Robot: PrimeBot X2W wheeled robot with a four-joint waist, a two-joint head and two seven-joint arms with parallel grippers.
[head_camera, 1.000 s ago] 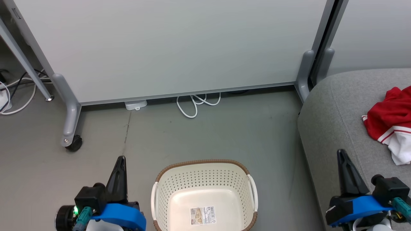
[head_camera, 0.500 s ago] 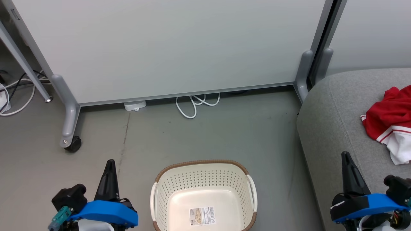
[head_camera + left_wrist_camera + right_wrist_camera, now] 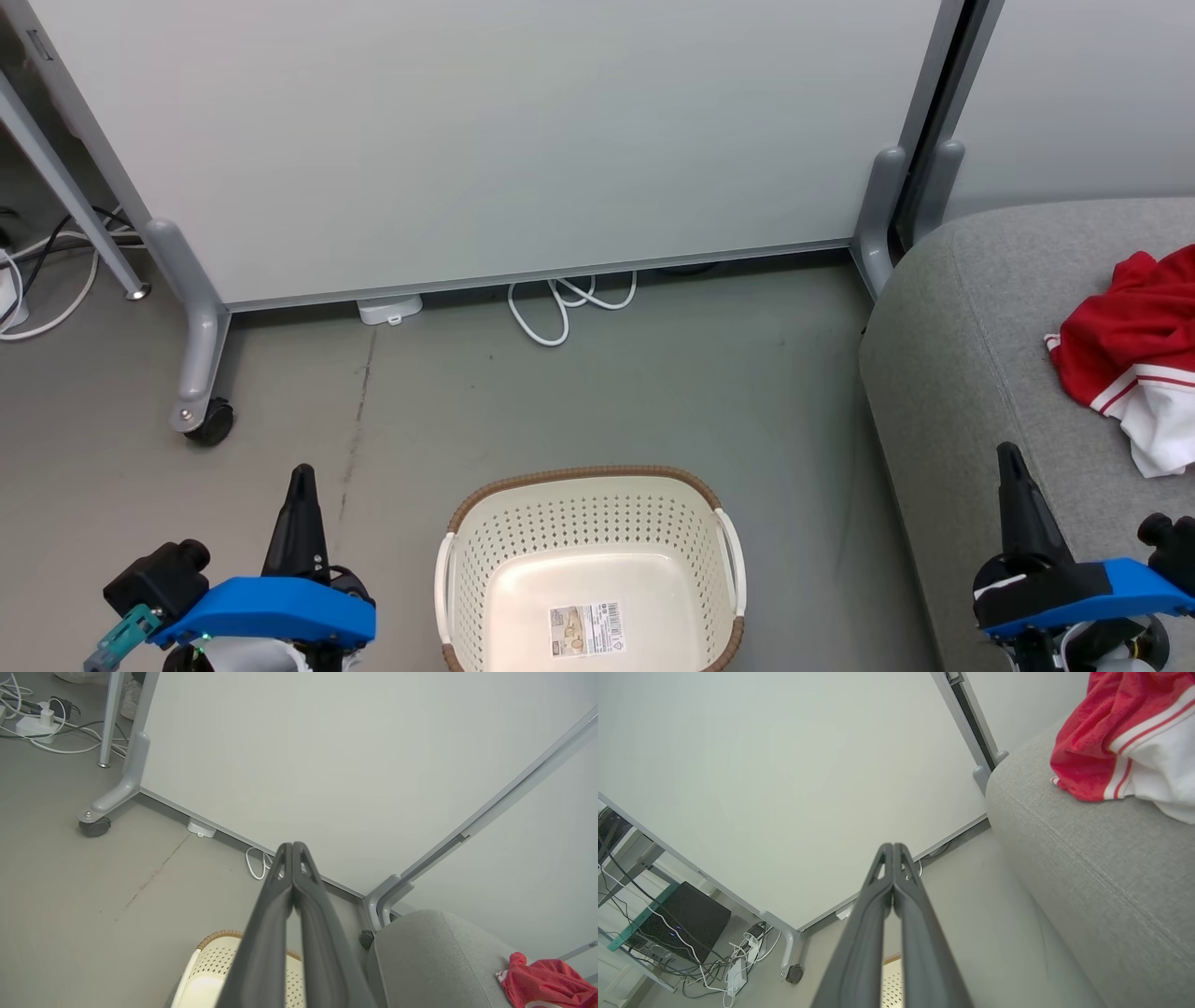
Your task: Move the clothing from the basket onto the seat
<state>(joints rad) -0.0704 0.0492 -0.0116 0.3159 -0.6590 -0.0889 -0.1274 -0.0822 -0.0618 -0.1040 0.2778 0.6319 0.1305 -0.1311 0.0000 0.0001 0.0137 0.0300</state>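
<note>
The left gripper (image 3: 301, 478) and right gripper (image 3: 1008, 459) flank the empty basket (image 3: 588, 474), fingers pressed together on nothing, seemingly because the clothing (image 3: 1134, 359) lies on the seat (image 3: 971, 373) ahead of the right one.

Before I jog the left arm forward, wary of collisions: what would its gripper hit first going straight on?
Probably the white partition panel, low down near the coiled white cable; the left gripper, shut, points there over the floor. Depth is unclear.
</note>
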